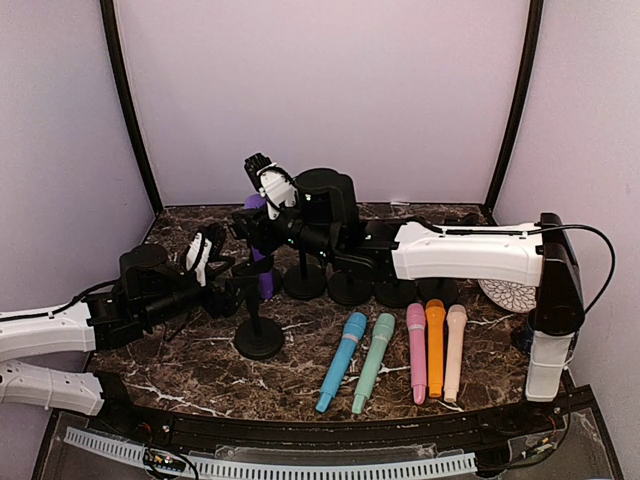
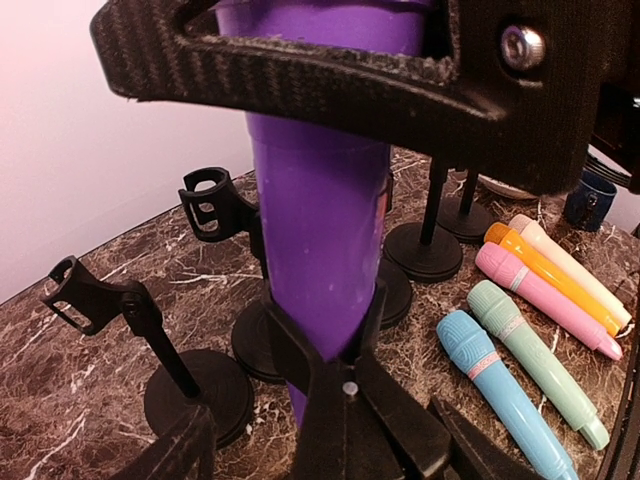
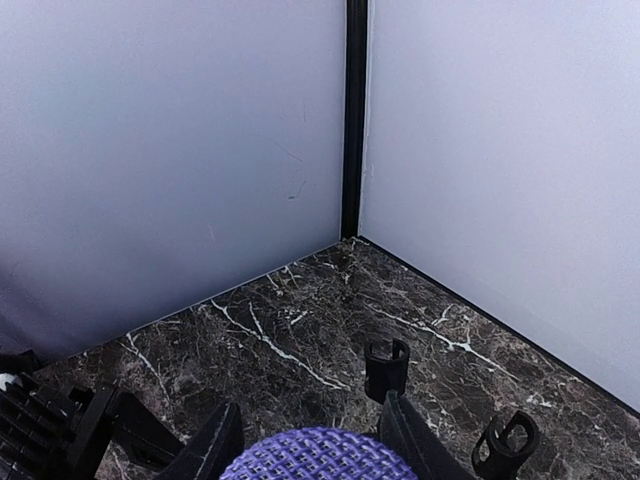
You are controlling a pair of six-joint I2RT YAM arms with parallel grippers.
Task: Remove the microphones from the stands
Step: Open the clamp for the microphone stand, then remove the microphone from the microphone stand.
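Clamps the right gripper (image 3: 312, 440) just below the mesh head of the purple microphone (image 2: 320, 200), upright in its stand (image 1: 259, 338) left of centre, for lifting. Sets the left gripper (image 1: 212, 258), jaws apart, around the clip (image 2: 345, 395), probably to steady the stand.

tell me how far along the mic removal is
Not done yet; five loose microphones lie flat on the table. In hand: the right gripper clamps just below the head of the purple microphone, whose body sits in the stand clip. The left gripper brackets that stand, jaws open. Left: lifting it free.
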